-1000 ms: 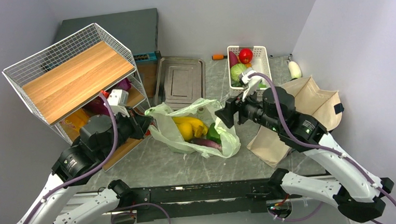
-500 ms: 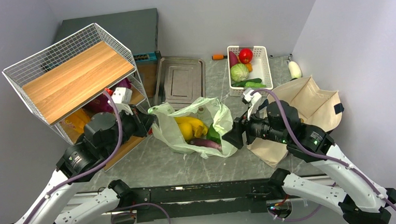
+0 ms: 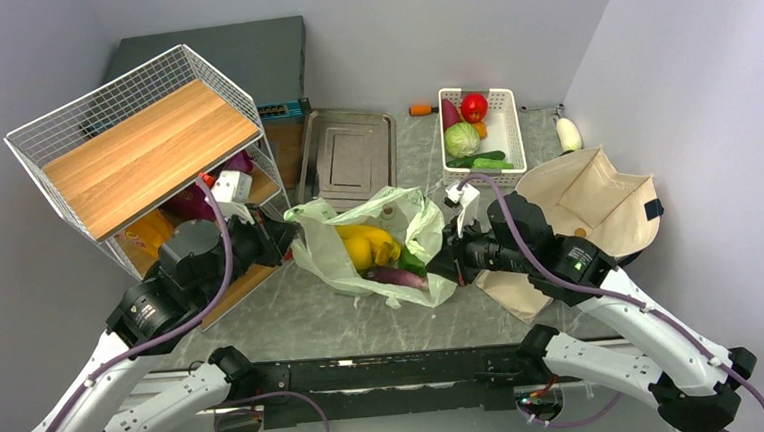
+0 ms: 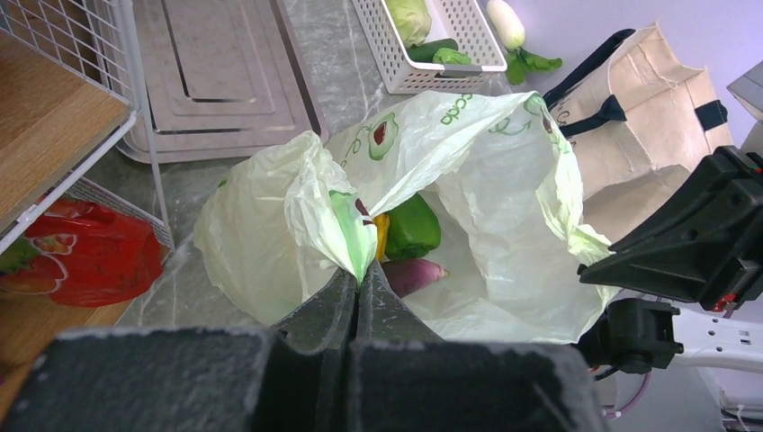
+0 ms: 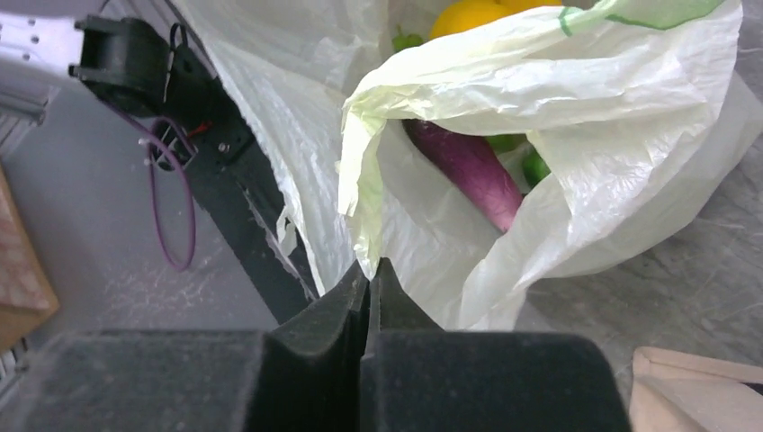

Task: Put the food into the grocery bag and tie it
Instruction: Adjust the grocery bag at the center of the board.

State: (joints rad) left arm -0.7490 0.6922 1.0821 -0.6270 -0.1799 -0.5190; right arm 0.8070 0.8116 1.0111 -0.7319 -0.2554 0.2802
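The left arm [image 3: 153,302] and right arm [image 3: 586,264] reach forward and lean toward each other. The left gripper [image 4: 358,281] is pinched tight, and the right gripper [image 5: 369,270] is too

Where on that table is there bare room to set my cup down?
Bare marble lies between the grocery bag and the black rail, and in a narrow strip between the metal tray and white basket. Crowded: wire rack left, canvas tote right, bag in the middle.
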